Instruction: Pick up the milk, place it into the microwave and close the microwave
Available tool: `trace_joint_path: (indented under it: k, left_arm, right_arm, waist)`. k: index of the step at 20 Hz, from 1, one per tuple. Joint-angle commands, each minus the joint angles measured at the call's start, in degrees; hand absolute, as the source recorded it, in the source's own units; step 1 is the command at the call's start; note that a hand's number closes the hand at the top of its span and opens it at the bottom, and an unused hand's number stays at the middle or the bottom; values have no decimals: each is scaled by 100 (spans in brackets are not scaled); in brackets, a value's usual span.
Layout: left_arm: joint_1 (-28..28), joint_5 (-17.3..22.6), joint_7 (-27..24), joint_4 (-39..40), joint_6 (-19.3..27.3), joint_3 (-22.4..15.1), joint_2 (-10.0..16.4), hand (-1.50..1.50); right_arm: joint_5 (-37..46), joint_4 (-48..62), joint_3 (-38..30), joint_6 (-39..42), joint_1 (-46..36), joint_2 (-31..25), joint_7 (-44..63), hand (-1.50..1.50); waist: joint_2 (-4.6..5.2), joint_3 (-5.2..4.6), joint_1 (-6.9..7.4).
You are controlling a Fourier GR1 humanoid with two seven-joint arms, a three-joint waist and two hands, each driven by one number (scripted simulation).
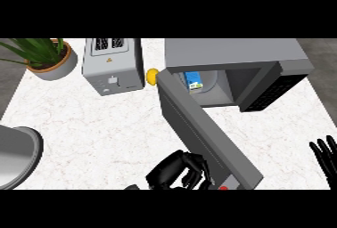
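The grey microwave stands at the back right of the counter. Its door is swung open toward me. Inside, on the turntable, stands the blue and white milk carton, partly hidden by the door's hinge edge. Near the lower edge, my left hand lies against the door's outer face close to its free end, fingers relaxed and holding nothing. My right hand rests open at the right edge, fingers up, away from the microwave.
A silver toaster stands left of the microwave, with a small yellow fruit between them. A potted plant is at the back left. A grey round vessel pokes in at the left edge.
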Motion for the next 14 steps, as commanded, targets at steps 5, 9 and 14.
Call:
trace_joint_path:
  k: [5, 9, 14]
  left_arm:
    - [-1010, 948, 205, 358, 1801, -1435, -37, 150]
    - [-1776, 1403, 401, 589, 2237, -1358, -34, 150]
    - [-2262, 1784, 290, 844, 3002, -1315, -35, 150]
  right_arm:
    - [-768, -1198, 314, 460, 70, -194, 616, -150]
    - [-892, -1608, 428, 330, -164, -344, 1007, -150]
    - [-1183, -2081, 545, 429, 107, -479, 1293, -150]
  waist:
    - [48, -6, -207]
    - [96, -10, -322]
    - [103, -16, -512]
